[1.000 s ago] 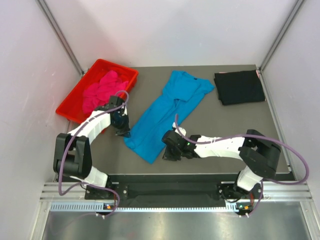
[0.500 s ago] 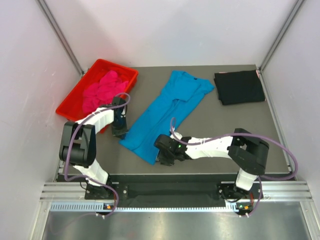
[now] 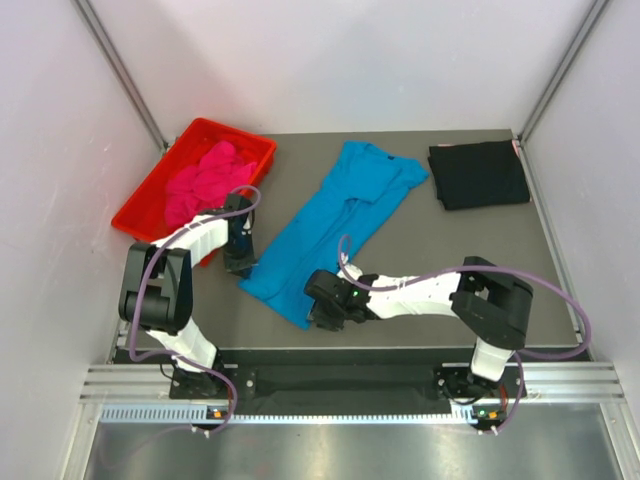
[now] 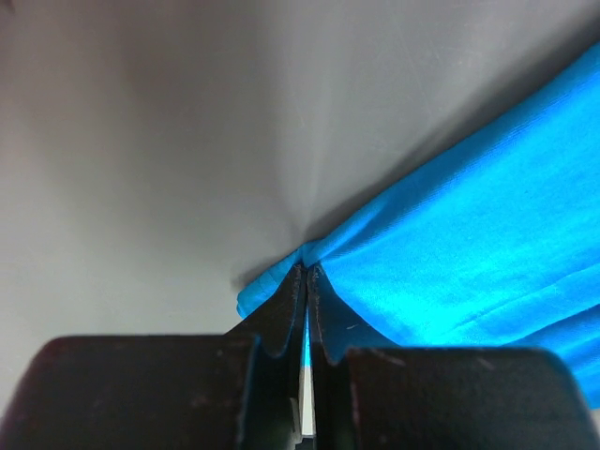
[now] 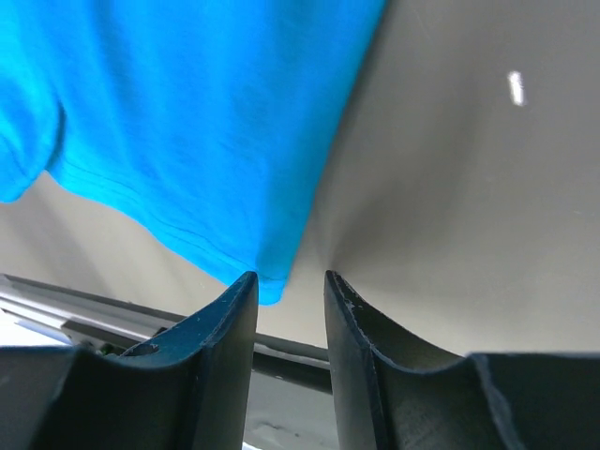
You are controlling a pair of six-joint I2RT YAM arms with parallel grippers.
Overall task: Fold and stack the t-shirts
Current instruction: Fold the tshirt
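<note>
A turquoise-blue t-shirt (image 3: pixel 330 225) lies spread diagonally in the middle of the table. My left gripper (image 3: pixel 240 262) is shut on the shirt's near-left hem corner (image 4: pixel 302 274). My right gripper (image 3: pixel 318 318) is open at the shirt's near-right hem corner (image 5: pixel 269 286), which sits between its fingers (image 5: pixel 227 323). A folded black t-shirt (image 3: pixel 479 174) lies at the far right. A magenta-pink t-shirt (image 3: pixel 205 180) is crumpled in the red tray (image 3: pixel 150 205).
The red tray stands at the far left, close to my left arm. The table's near edge (image 3: pixel 400 350) is just below my right gripper and shows in the right wrist view (image 5: pixel 291 342). White walls enclose the table.
My right gripper slid left along the near edge to the shirt's near-right corner. My left gripper shifted slightly and the near-left corner moved with it.
</note>
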